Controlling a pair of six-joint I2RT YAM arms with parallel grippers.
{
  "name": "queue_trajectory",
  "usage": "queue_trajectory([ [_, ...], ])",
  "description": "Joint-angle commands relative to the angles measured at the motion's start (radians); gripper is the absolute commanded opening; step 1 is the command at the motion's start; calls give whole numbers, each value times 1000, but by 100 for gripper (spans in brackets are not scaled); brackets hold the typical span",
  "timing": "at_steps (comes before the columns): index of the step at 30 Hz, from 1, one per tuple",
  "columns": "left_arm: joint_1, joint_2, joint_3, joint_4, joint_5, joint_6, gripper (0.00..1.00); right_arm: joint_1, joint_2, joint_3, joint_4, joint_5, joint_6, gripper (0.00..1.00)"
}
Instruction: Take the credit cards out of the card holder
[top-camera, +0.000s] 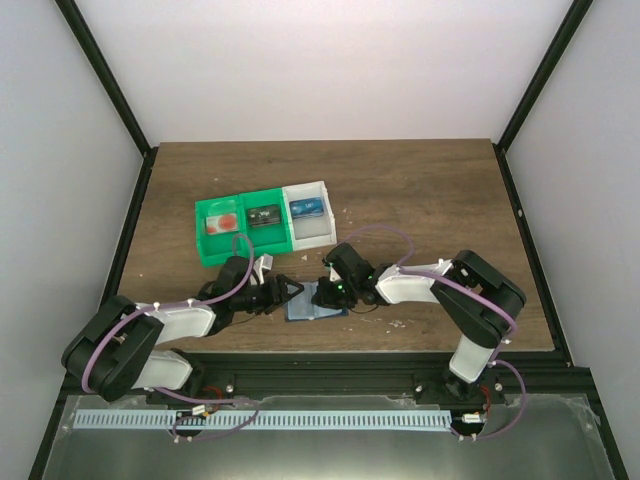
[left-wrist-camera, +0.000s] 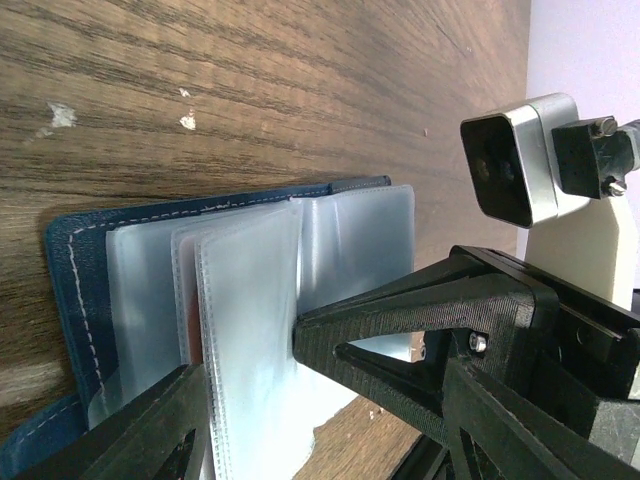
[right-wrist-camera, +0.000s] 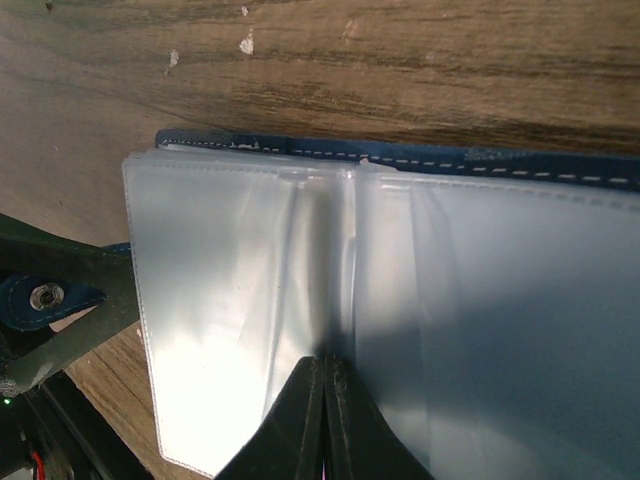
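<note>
The blue card holder (top-camera: 312, 304) lies open near the table's front edge, its clear pockets (right-wrist-camera: 220, 300) fanned out. A reddish card edge (left-wrist-camera: 188, 325) shows between two pocket leaves. My left gripper (left-wrist-camera: 248, 360) is open, its fingers straddling a clear leaf (left-wrist-camera: 250, 300), and one fingertip (left-wrist-camera: 305, 340) touches it. My right gripper (right-wrist-camera: 325, 365) is shut, its tips pressed on the holder's middle fold. Three credit cards lie in the tray: one with a red spot (top-camera: 226, 224), a dark one (top-camera: 264, 217) and a blue one (top-camera: 306, 208).
The green-and-white three-compartment tray (top-camera: 203, 215) stands behind the holder, left of the table's middle. Both arms meet over the holder at the front. The right wrist's camera (left-wrist-camera: 520, 160) hangs close to my left gripper. Small white flecks (left-wrist-camera: 60, 115) dot the wood.
</note>
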Motion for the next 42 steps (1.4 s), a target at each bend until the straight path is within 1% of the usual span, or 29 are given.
queue_trajectory([
  [1, -5, -11, 10, 42, 22, -7, 66, 10, 17, -26, -35, -12, 8, 2],
  [13, -9, -31, 10, 47, 36, -21, 65, 10, 15, -22, -31, -30, 2, 2],
  [18, -9, -48, 13, 30, 34, -21, 65, 9, -14, -41, 12, -58, -9, 3],
  [24, -11, -59, 16, 15, 36, -18, 65, 10, -24, -64, 59, -97, -25, 6],
  [32, -15, -72, 10, 20, 42, -35, 65, 10, -47, -84, 102, -91, -25, 6],
  [35, -15, -74, 10, 22, 45, -38, 65, 10, -71, -87, 101, -73, -26, 8],
  [39, -16, -73, 12, 17, 43, -40, 65, 10, -116, -97, 96, -45, -28, 14],
  [42, -17, -63, 16, 16, 47, -42, 65, 11, -141, -103, 82, -27, -33, 17],
])
